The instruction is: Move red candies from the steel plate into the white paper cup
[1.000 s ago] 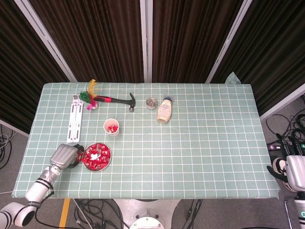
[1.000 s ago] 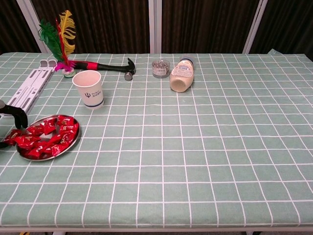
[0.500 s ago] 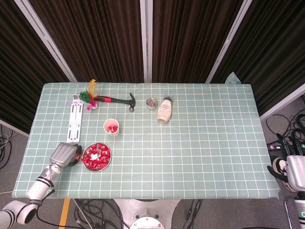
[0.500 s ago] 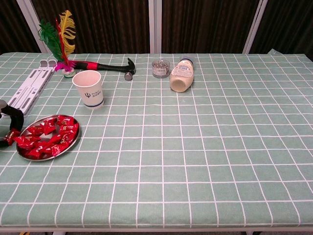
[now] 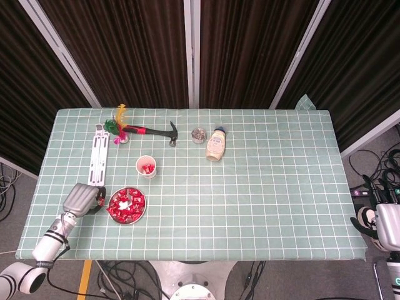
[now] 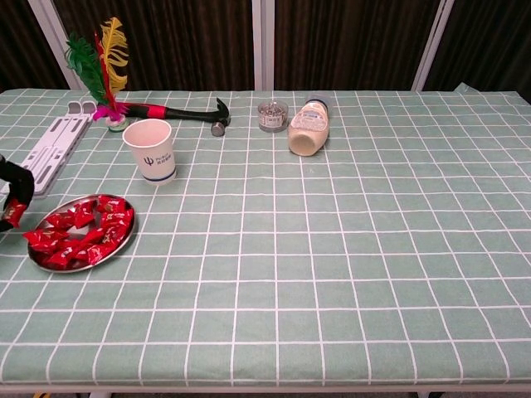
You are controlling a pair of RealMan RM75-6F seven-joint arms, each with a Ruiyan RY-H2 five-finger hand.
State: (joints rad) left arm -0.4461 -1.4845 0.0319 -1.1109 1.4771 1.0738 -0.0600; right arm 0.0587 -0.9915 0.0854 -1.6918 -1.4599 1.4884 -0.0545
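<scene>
Left robot hand (image 6: 12,195) pinching red candy (image 6: 12,213), both views

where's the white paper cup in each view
Head view: the white paper cup stands left of centre, just above the steel plate, seen from above with red candies inside.
Chest view: the cup is at upper left, seen from the side, behind and right of the plate.
Shared landmark: the hammer lies beyond the cup in both.
</scene>
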